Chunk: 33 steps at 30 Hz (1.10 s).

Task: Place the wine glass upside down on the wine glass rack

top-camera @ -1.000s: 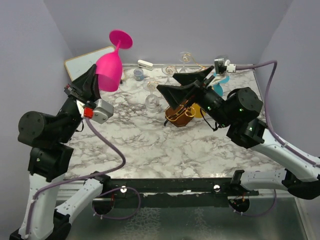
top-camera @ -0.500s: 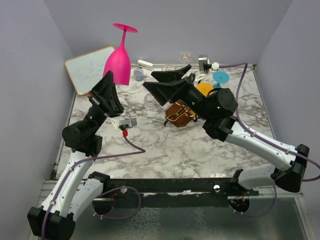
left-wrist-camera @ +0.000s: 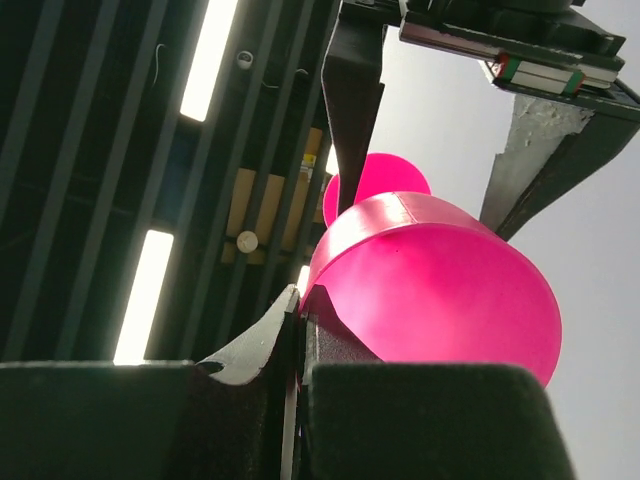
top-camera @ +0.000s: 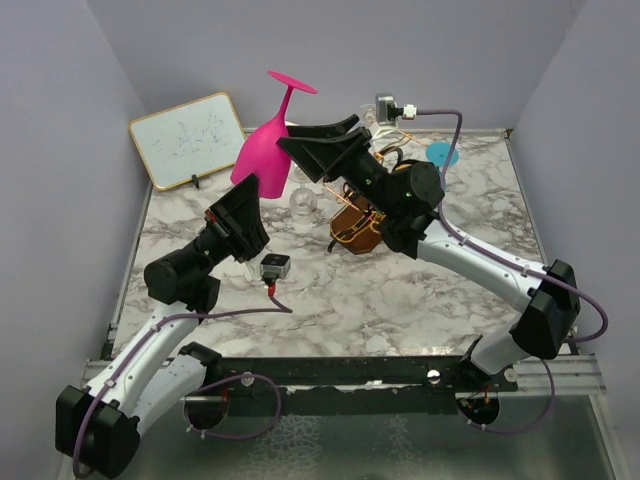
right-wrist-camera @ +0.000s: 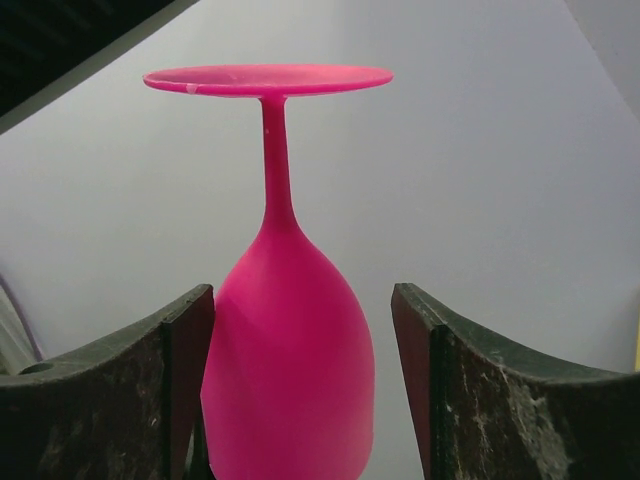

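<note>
A marble table (top-camera: 400, 290) carries a whiteboard (top-camera: 187, 138) at the back left, a clear glass (top-camera: 303, 200), a blue disc (top-camera: 440, 153) and the gold wire rack (top-camera: 352, 228) on its brown base, partly hidden behind the right arm. The pink wine glass (top-camera: 262, 160) is in the air, left of the rack. It is upside down, foot up and mouth down, with its stem leaning slightly right. The left gripper (left-wrist-camera: 297, 310) pinches its rim. The right gripper (right-wrist-camera: 300, 290) is open, its jaws on either side of the bowl.
</note>
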{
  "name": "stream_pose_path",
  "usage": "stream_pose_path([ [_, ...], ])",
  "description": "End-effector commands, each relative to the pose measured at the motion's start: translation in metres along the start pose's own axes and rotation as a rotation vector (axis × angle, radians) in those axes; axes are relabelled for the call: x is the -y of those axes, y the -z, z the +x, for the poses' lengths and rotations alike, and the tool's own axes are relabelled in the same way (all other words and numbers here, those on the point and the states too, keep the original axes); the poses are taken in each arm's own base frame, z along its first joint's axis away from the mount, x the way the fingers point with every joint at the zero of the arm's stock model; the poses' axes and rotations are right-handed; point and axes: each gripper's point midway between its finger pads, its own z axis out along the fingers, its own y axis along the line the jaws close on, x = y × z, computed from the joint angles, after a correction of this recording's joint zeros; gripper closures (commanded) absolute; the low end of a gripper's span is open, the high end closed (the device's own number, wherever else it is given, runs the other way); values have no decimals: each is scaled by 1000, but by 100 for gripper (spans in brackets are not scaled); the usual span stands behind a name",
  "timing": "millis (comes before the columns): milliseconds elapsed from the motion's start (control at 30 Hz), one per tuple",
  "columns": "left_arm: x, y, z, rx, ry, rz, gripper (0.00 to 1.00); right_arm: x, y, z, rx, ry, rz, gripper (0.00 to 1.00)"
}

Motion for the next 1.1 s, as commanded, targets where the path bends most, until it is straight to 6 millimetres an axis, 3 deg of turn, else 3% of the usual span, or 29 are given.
stream_pose_path([
  [0, -18, 0, -4, 9, -85, -47, 100, -21, -6, -17, 57, -15, -98, 31],
  [233, -7, 0, -9, 14, -82, -26, 100, -27, -2, -27, 124, -21, -140, 51],
  [333, -4, 0, -9, 14, -78, -20, 100, -29, -1, -28, 138, -16, -152, 55],
  [967, 5, 0, -18, 48, -60, -8, 100, -6, -17, -19, 138, 53, -109, 52],
  [1033, 7, -1, -18, 47, -57, -5, 100, -5, -16, -19, 140, 57, -109, 59],
  [1067, 7, -1, -18, 46, -56, -4, 100, -4, -15, -18, 140, 56, -109, 68],
])
